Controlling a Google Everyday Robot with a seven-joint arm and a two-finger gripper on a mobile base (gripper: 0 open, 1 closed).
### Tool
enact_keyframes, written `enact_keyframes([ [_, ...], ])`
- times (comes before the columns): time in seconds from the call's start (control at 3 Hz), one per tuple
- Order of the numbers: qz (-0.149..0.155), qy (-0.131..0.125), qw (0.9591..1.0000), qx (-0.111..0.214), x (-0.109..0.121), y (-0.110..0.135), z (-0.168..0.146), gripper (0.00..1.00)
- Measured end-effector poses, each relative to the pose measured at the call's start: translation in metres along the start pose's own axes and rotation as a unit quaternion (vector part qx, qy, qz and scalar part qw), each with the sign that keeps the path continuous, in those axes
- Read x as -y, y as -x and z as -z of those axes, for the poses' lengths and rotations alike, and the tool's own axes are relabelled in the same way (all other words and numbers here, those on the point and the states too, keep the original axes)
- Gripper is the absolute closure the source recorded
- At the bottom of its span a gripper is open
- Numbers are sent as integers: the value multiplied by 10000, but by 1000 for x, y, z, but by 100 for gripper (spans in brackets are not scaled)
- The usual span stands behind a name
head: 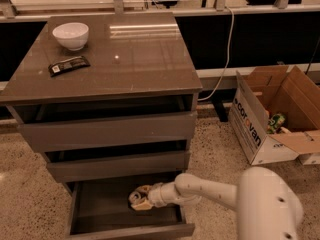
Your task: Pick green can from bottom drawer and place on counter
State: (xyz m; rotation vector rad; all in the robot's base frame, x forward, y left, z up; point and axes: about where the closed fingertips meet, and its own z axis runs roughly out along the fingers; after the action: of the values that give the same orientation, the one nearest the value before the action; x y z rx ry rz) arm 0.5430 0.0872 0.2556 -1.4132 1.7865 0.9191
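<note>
Warm, dim indoor light all round. Glare streaks across the counter point(150, 59) toward twelve o'clock, with a small bright dot beside them, and the brightest strip runs along the top edge. Black shadow fills the gaps in the cabinet point(110, 131) front. At six o'clock the gripper point(140, 200) sits inside the murky, shaded bottom drawer point(95, 209).

The tabletop point(145, 59) is glossy brown-grey, carrying a white bowl point(70, 35) and a black bar point(69, 65) with pale print. All 3 drawers point(107, 131) are grey. The cream claw point(136, 200), on a white arm point(210, 190), sits inside the dark bottom drawer point(100, 211). The floor point(30, 184) is speckled beige.
</note>
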Motion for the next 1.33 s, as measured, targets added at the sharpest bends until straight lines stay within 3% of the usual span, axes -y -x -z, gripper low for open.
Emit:
enact_keyframes([
  [0.33, 950, -216, 9935, 590, -17, 70, 62, 100],
  [0.67, 1960, -256, 9770, 802, -77, 150, 175, 100],
  [1.0, 2458, -72, 9667, 710, -116, 200, 247, 100],
  [1.33, 2368, 163, 9685, 755, -120, 256, 303, 100],
])
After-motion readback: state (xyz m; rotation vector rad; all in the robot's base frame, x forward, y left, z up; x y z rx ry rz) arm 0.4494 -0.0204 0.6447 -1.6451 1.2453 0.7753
